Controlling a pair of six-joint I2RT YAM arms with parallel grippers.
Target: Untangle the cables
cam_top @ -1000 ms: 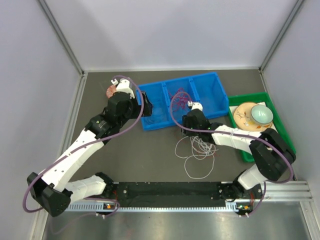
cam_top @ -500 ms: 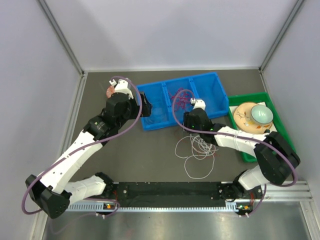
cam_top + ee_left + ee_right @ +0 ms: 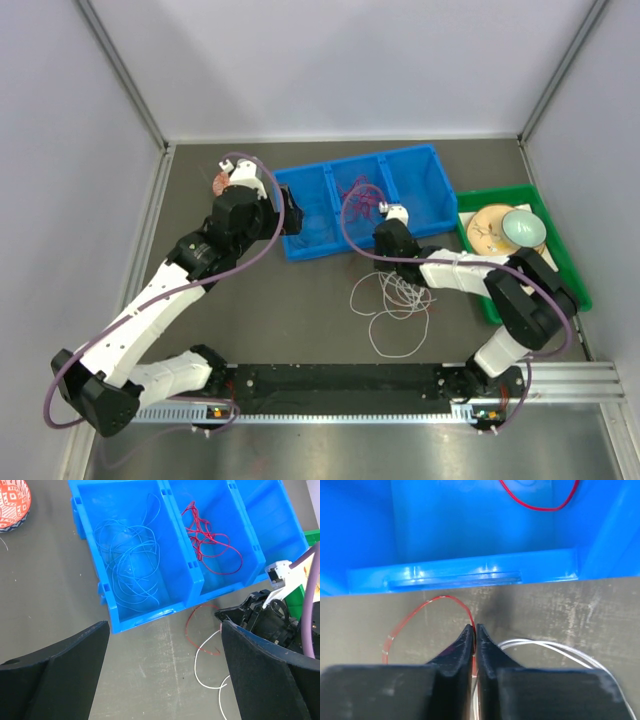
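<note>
The thin red wire loop (image 3: 427, 607) lies on the desk (image 3: 570, 610), clamped in the tips of your right pincer (image 3: 474, 632) just short of the blue plastic bin (image 3: 470, 575), so your next move looks like a gentle lift free of the thin white wires (image 3: 545, 647) alongside; your left pincer (image 3: 165, 630) gapes wide.

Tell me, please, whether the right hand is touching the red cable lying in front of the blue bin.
Touching. The right wrist view shows the right hand closed on the red cable, whose strand runs into the seam between its fingers.
</note>
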